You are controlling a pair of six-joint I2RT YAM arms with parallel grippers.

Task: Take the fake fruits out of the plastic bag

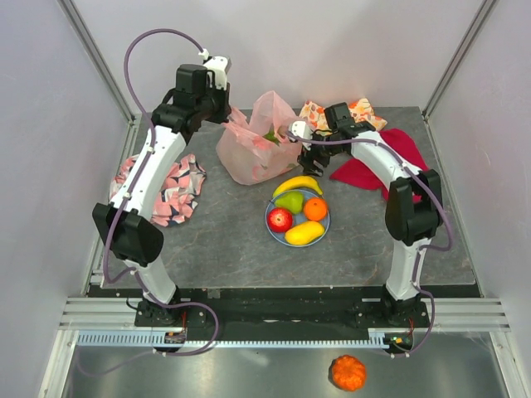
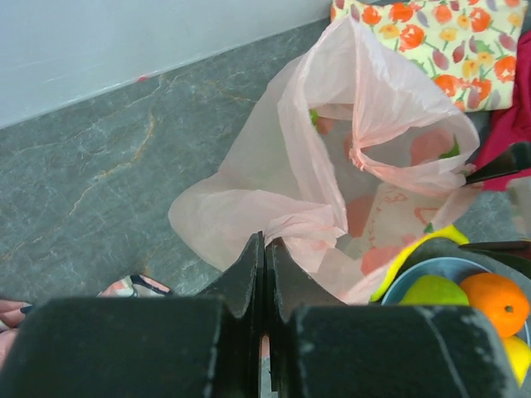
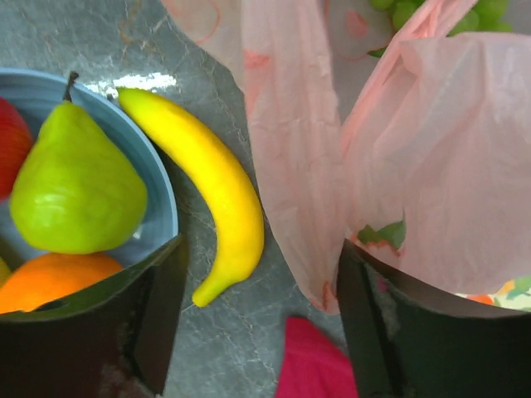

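The pink plastic bag [image 1: 253,149] stands at the back middle of the table. My left gripper [image 1: 226,112] is shut on its left rim [image 2: 286,228] and holds the mouth up. Green grapes [image 3: 415,10] show inside the bag. My right gripper [image 3: 261,249] hangs open between the bag [image 3: 431,166] and the blue plate [image 3: 162,186], with nothing between its fingers. Under it a yellow banana [image 3: 207,178] lies on the table against the plate's rim. On the plate [image 1: 270,222] lie a green pear [image 1: 290,201], a red apple [image 1: 280,219], an orange [image 1: 315,208] and a yellow fruit [image 1: 304,233].
A fruit-print cloth [image 1: 348,112] and a red cloth [image 1: 373,162] lie behind and right of my right arm. A pink-and-black patterned cloth [image 1: 170,186] lies by the left arm. A small orange pumpkin [image 1: 348,373] sits below the table's front rail.
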